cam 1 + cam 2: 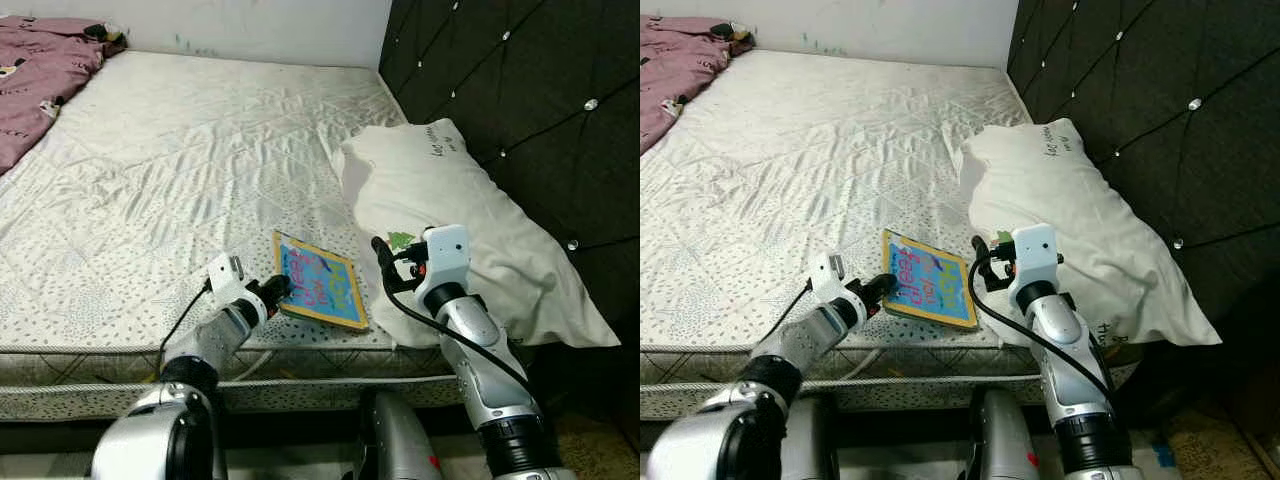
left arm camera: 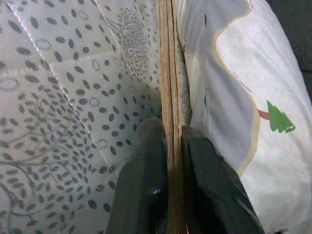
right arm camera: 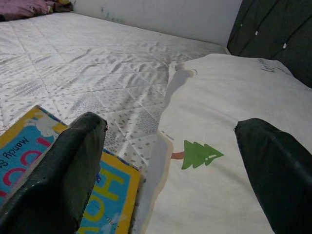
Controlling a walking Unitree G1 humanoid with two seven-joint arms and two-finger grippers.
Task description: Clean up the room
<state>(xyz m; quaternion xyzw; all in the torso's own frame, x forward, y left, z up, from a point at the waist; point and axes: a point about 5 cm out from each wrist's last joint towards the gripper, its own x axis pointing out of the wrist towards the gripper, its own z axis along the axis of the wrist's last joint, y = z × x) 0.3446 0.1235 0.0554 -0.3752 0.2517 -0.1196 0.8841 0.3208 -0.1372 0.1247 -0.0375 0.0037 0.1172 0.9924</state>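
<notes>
A colourful picture book [image 1: 322,281] is tilted up near the front edge of the bed, its right side beside a white pillow [image 1: 452,210]. My left gripper [image 1: 281,287] is shut on the book's left edge; in the left wrist view its two black fingers [image 2: 146,185] pinch the stacked pages [image 2: 171,97]. My right gripper [image 1: 385,255] hovers open just right of the book, over the pillow's near corner. The right wrist view has the book [image 3: 105,192] and the pillow's green tree print [image 3: 197,153] between its spread fingers.
The bed [image 1: 180,160] carries a pale dotted quilted cover. A pink blanket [image 1: 35,75] is bunched at the far left corner. A dark tufted headboard [image 1: 540,100] rises along the right side. The mattress's front edge [image 1: 300,370] runs just below my arms.
</notes>
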